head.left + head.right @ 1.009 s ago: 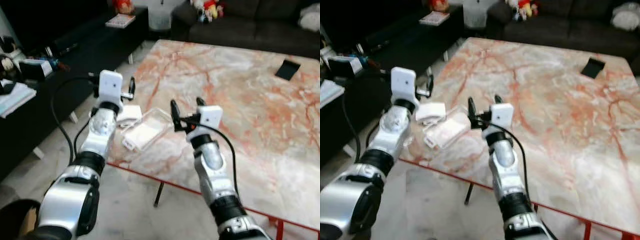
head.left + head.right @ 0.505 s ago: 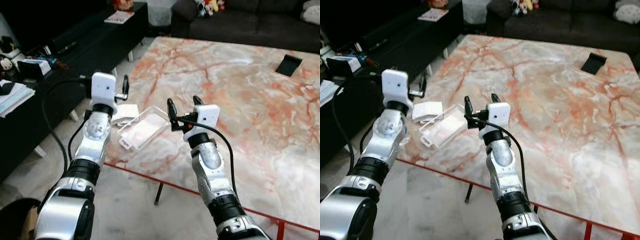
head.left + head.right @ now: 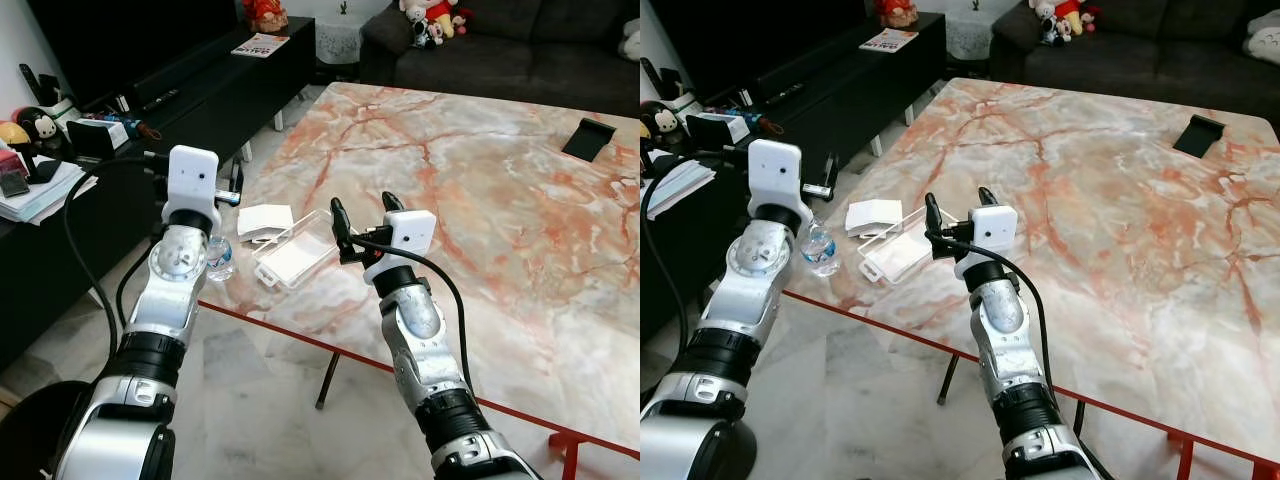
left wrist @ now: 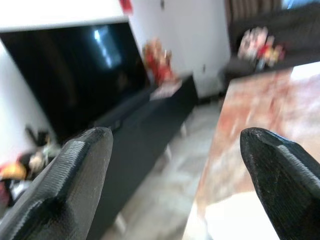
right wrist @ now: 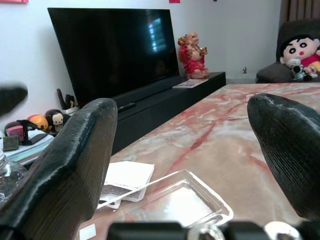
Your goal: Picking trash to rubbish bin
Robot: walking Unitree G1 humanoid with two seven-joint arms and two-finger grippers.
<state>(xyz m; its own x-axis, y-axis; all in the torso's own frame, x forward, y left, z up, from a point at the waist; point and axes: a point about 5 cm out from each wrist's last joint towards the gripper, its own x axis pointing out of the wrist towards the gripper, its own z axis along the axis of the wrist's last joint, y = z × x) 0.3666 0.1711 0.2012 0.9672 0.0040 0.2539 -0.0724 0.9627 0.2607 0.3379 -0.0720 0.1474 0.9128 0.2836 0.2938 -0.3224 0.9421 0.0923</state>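
A clear plastic tray [image 3: 297,255] lies near the front left corner of the marble table [image 3: 480,180]. Just beyond it lies a white folded paper [image 3: 263,220]. A small water bottle [image 3: 220,258] stands at the table's left edge, partly behind my left arm. My right gripper [image 3: 362,205] hovers open just right of the tray, with nothing between its fingers. The right wrist view looks over the tray [image 5: 175,200] and the paper [image 5: 127,177]. My left gripper [image 4: 174,136] is open and empty, raised left of the paper, off the table's edge.
A long black TV cabinet [image 3: 200,70] runs along the left with clutter and a book [image 3: 260,45] on it. A dark sofa [image 3: 500,40] stands behind the table. A black stand [image 3: 587,137] sits at the table's far right. Tiled floor [image 3: 270,400] lies below the red-framed front edge.
The head view has turned slightly left and shows more of the room. The water bottle has come into view beside my left arm. Both grippers stay open and empty.
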